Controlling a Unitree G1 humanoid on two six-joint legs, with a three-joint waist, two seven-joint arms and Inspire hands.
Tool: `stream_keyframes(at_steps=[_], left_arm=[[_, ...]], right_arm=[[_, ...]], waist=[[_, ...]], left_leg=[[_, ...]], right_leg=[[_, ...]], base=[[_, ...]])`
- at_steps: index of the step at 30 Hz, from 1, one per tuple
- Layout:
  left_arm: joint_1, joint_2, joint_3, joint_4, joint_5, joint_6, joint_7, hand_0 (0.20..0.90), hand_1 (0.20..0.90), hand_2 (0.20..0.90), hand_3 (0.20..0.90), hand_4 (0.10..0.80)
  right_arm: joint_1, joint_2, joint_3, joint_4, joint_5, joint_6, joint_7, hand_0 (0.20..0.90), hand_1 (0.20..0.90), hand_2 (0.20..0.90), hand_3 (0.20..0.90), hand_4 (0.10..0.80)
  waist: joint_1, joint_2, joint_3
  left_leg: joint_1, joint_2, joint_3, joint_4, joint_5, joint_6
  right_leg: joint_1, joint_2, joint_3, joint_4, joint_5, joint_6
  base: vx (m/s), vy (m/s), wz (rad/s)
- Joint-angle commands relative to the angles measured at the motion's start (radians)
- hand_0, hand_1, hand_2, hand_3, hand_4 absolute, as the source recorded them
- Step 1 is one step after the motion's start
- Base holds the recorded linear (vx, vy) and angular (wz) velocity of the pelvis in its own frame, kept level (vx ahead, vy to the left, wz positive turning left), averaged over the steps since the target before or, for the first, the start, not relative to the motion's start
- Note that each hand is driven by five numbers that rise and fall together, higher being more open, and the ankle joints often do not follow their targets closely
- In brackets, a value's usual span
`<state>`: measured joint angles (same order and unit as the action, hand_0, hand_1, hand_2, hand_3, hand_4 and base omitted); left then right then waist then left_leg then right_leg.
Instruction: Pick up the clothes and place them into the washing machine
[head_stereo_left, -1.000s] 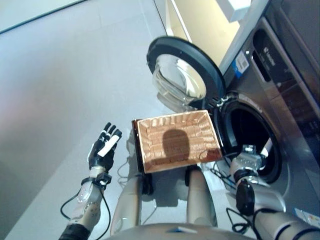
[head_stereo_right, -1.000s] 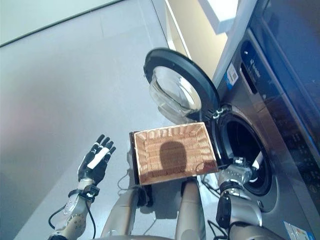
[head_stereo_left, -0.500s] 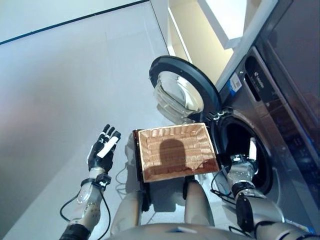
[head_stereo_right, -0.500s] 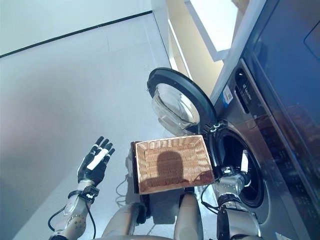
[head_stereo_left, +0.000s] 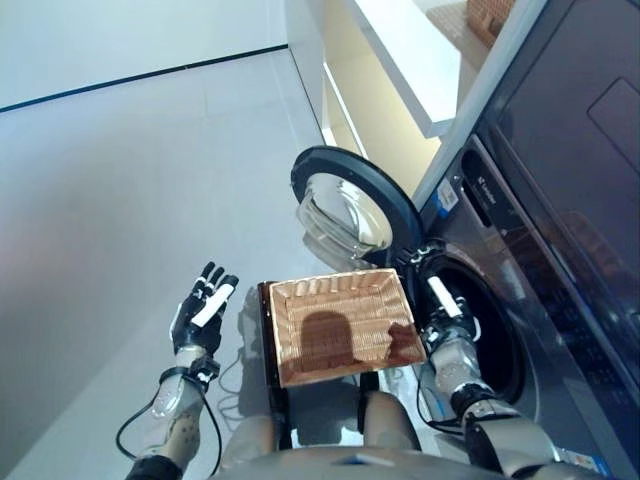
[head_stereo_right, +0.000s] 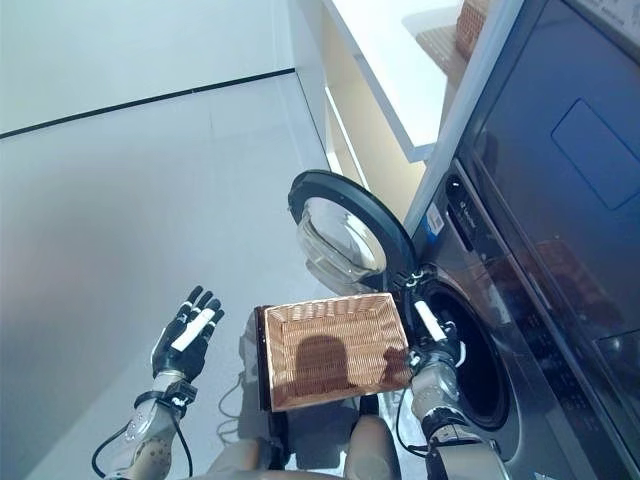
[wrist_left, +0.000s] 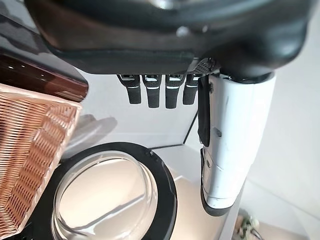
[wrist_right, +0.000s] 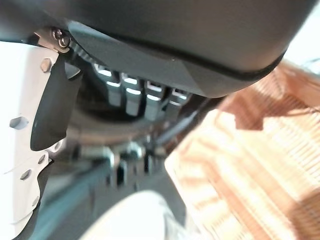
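The right hand (head_stereo_left: 447, 318) has drawn out of the drum, fingers relaxed, empty. No clothes show; the basket (head_stereo_left: 340, 325) lies bare. Left hand (head_stereo_left: 200, 310), at eight o'clock, stays spread, idle. Washing machine (head_stereo_left: 500, 330) door (head_stereo_left: 345, 215) stands open.

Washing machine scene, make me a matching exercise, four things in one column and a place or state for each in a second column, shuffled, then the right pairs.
Things:
1. washing machine door
2. wicker basket
3. left hand
4. right hand

Places or states:
A. empty, in front of the robot
B. swung open
C. at the drum opening, holding nothing
D. open, raised over the floor

Pairs: 1-B, 2-A, 3-D, 4-C
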<state>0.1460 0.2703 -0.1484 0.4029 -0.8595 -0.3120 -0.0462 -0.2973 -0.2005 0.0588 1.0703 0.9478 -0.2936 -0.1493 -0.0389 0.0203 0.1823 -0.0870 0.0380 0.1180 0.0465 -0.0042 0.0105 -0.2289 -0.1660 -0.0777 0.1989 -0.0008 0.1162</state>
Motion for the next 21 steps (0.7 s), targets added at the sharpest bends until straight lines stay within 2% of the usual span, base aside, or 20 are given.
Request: stream_keyframes(at_steps=[1, 7, 15, 21], left_arm=[[-0.012, 0.031, 0.081, -0.058, 0.043, -0.076, -0.001, 0.900, 0.900, 0.900, 0.900, 0.800], [0.000, 0.013, 0.104, -0.024, 0.069, -0.076, 0.023, 0.900, 0.900, 0.900, 0.900, 0.800], [0.000, 0.004, 0.104, 0.059, 0.147, -0.070, 0.008, 0.900, 0.900, 0.900, 0.900, 0.800], [0.001, -0.005, 0.083, 0.117, 0.202, -0.063, 0.005, 0.900, 0.900, 0.900, 0.900, 0.800]], right_arm=[[0.015, 0.020, 0.011, -0.077, -0.046, -0.043, 0.006, 0.900, 0.900, 0.900, 0.900, 0.800], [0.099, 0.026, 0.072, -0.169, -0.171, -0.029, 0.004, 0.900, 0.900, 0.900, 0.900, 0.800], [0.198, -0.051, 0.154, -0.174, -0.439, 0.011, 0.045, 0.900, 0.900, 0.900, 0.900, 0.800], [0.284, -0.073, 0.124, -0.224, -0.418, -0.002, 0.089, 0.900, 0.900, 0.900, 0.900, 0.800]], waist=[[0.014, -0.055, -0.076], [0.006, -0.063, -0.115], [-0.004, -0.071, -0.152], [-0.011, -0.072, -0.178]], left_leg=[[0.003, 0.042, -0.034, -0.019, 0.041, -0.093], [0.060, 0.052, -0.018, -0.065, 0.053, -0.099], [0.106, 0.055, -0.019, -0.106, 0.063, -0.102], [0.125, 0.049, -0.016, -0.128, 0.059, -0.100]], right_leg=[[0.054, -0.060, 0.013, -0.137, 0.151, 0.064], [0.101, -0.048, -0.001, -0.181, 0.160, 0.070], [0.143, -0.040, -0.016, -0.207, 0.167, 0.076], [0.163, -0.036, -0.027, -0.237, 0.169, 0.083]], base=[[0.077, 0.002, -0.02], [0.068, -0.001, -0.06], [0.026, 0.000, -0.04], [0.013, 0.006, 0.00]])
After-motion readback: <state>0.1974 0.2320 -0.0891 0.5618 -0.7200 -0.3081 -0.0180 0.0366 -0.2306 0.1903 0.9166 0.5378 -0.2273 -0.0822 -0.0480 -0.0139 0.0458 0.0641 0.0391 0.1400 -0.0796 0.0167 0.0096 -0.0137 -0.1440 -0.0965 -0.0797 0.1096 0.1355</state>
